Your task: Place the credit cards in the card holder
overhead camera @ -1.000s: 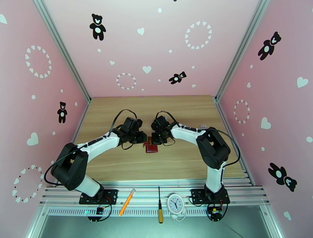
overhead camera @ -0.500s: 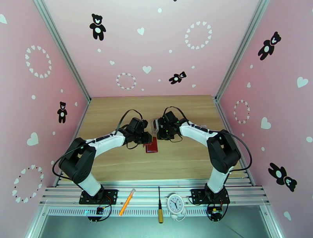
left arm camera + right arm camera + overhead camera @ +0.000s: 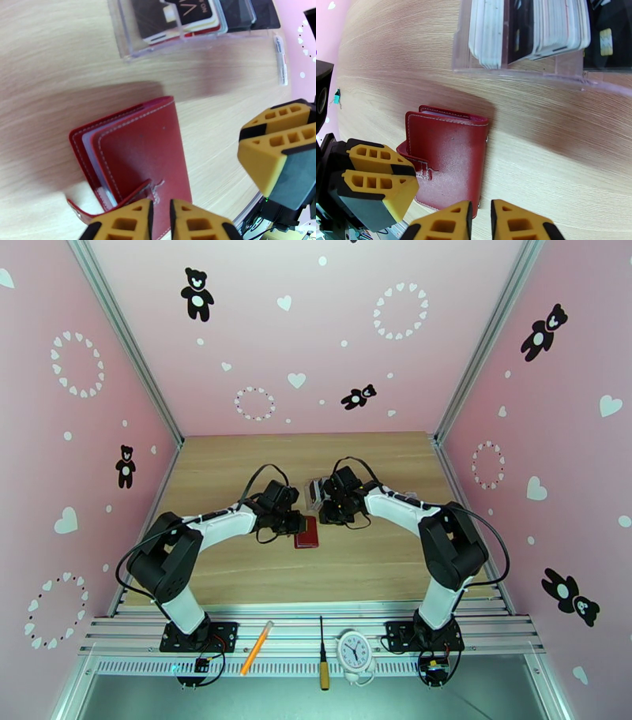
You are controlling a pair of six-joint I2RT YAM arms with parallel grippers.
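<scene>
While it lies flat on the wooden table [image 3: 229, 469], the card holder [image 3: 448, 158] looks like a small dark-red wallet with pale stitches all round its edge. It sits near the middle of the table, between the two arms. Its cover is folded over, and a red snap tab [image 3: 144, 191] lies across the front. At one edge the cover sits a little up, and thin pale pockets peek out from under it. Just beyond the wallet stands a clear plastic stand [image 3: 126, 47] with slots. The credit cards [image 3: 489, 31] are packed on edge in that stand, many pale ones and a few dark ones (one dark card has a little gold chip). I cannot see any card inside the wallet. The left gripper [image 3: 160, 215] has its two yellow fingers pressed nearly together, with just a thin slit between them and nothing in it. Its tips are right at the end of the snap tab, but I cannot tell if they touch it. The right gripper [image 3: 480, 221] is pinched nearly closed too and holds nothing. It hangs just beside the wallet's other long edge, facing the left gripper across the wallet.
</scene>
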